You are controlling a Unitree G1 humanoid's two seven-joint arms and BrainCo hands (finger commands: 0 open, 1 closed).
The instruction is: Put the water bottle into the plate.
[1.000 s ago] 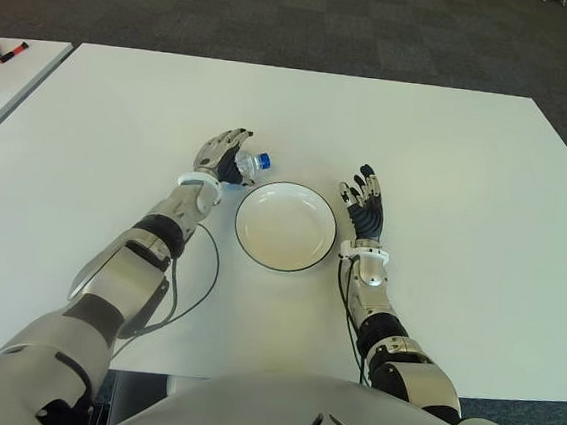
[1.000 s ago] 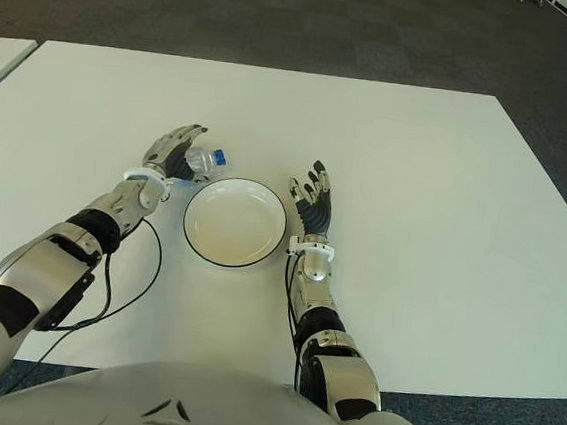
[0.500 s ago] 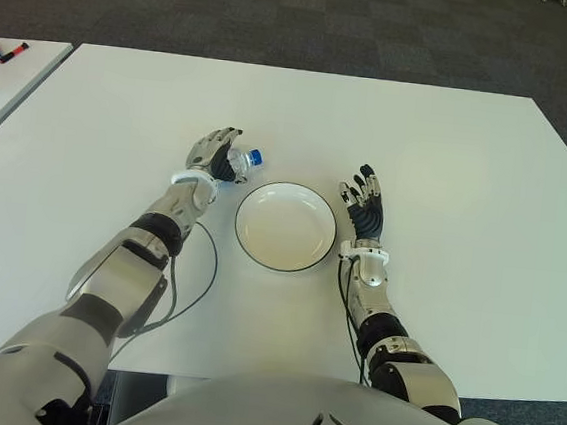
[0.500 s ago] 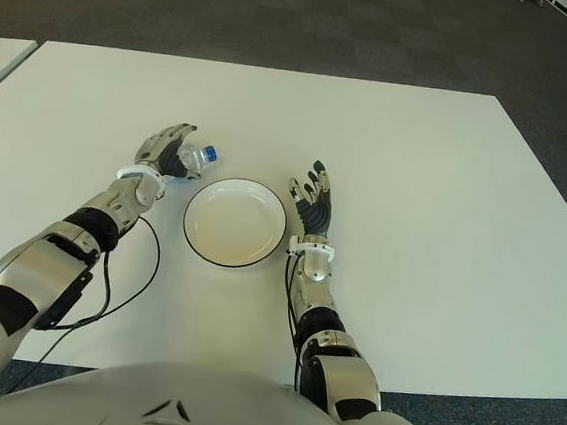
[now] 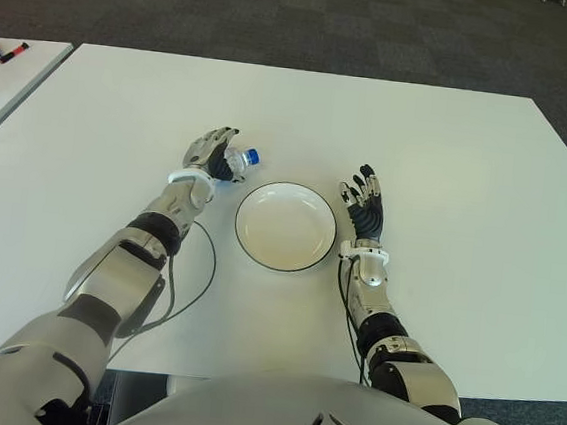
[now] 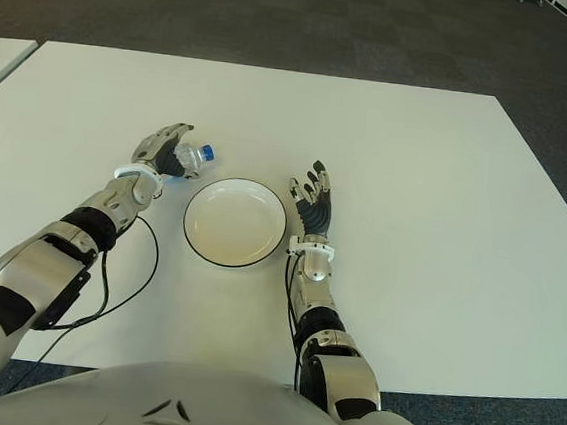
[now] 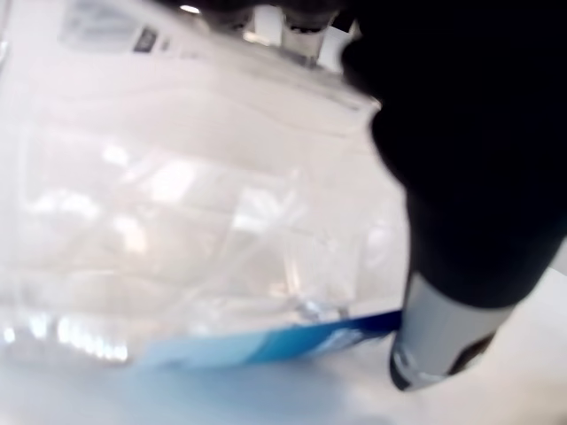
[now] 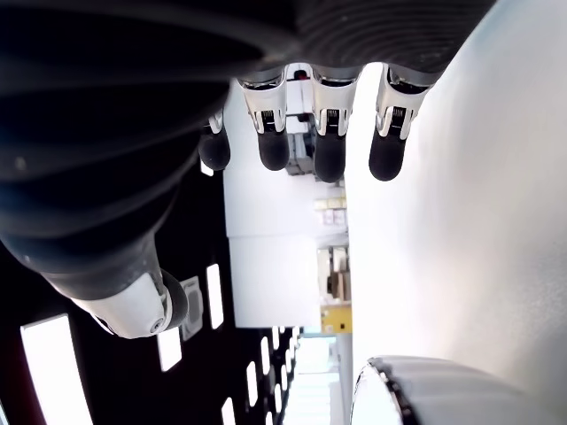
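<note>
left hand [image 5: 211, 154] fingers clasp water bottle [image 5: 240, 159], body hidden | right hand [image 5: 366, 208] fingers spread

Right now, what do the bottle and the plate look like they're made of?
The water bottle in the left hand looks like thin clear plastic: see-through, crinkly walls and a blue cap. The plate looks like glazed ceramic, smooth white with a dark rim, though it could be hard plastic.

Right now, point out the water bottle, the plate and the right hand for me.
water bottle [image 5: 244, 156]: left eye view, on its neck by the blue cap.
plate [image 5: 285, 226]: left eye view, on its bare white centre.
right hand [image 5: 367, 209]: left eye view, on its dark palm.
</note>
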